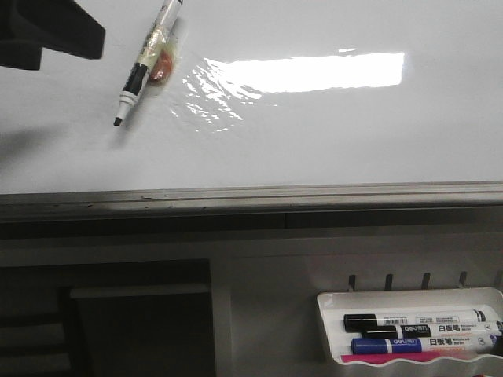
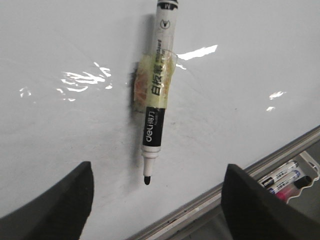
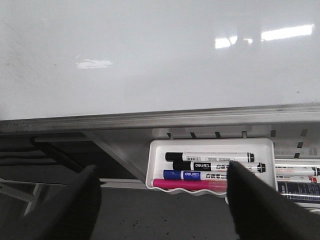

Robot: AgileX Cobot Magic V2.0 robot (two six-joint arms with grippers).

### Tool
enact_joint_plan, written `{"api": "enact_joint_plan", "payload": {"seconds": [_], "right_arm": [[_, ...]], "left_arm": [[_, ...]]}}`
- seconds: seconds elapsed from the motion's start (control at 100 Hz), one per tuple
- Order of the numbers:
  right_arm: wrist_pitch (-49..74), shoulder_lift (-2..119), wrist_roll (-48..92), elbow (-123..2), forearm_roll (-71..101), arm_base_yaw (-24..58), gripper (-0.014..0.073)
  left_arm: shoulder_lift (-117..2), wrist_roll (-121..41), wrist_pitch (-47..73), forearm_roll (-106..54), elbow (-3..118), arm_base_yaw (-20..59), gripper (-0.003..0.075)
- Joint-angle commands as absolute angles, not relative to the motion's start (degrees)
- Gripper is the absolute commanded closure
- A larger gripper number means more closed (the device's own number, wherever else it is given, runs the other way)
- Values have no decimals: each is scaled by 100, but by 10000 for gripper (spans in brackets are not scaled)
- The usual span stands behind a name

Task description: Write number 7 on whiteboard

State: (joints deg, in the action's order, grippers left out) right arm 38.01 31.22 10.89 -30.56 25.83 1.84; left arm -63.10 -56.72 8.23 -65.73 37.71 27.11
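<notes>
**Marker on the board, no 7 to be seen**

The whiteboard (image 1: 330, 133) lies glossy and bare under a bright glare, with no stroke of the number showing in any view. On it rests a marker (image 1: 145, 64), cap off, tip down, yellowish tape around its middle and something reddish stuck under it, though the blur hides what that is. The left gripper (image 2: 152, 200) hangs just short of the marker's tip, its fingers (image 2: 60, 210) spread wide on either side, touching nothing. The right gripper (image 3: 160, 205) is spread open too, well off the board's grey edge strip (image 3: 150, 119), with the white marker tray (image 3: 159, 167) beyond its fingers, holding black, blue and pink pens.
</notes>
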Motion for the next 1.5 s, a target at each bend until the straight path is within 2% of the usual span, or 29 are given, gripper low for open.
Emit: {"api": "enact_joint_plan", "payload": {"seconds": [0.0, 0.2, 0.34, 0.72, 0.82, 1.05, 1.3, 1.49], "right_arm": [[3411, 3180, 1157, -3258, 2697, 194, 125], [3411, 3180, 1157, -3258, 2697, 194, 125], [3411, 3180, 1157, -3258, 2697, 194, 125], [3422, 3180, 1157, -3258, 2697, 194, 125], [3435, 3180, 1157, -3258, 2697, 194, 125], [3435, 3180, 1157, -3258, 2697, 194, 125], [3737, 3261, 1224, -3282, 2743, 194, 125], [4406, 3908, 2735, -3602, 4252, 194, 125]], "left_arm": [[-6469, -5690, 0, -6505, 3991, 3136, 231], [-6990, -5690, -1074, -6338, 3991, 3610, 250], [-7292, -5690, -1090, -6215, 4185, 3620, 302], [-7983, -5690, -1221, -5952, 4617, 3620, 304], [-8030, -5690, -1290, -5894, 4645, 3620, 381], [-8044, -5690, -1224, -5691, 4645, 3620, 735], [-7758, -5690, -736, -5550, 4657, 3620, 741], [-7252, -5690, 511, -5062, 4657, 3643, 741]]}}
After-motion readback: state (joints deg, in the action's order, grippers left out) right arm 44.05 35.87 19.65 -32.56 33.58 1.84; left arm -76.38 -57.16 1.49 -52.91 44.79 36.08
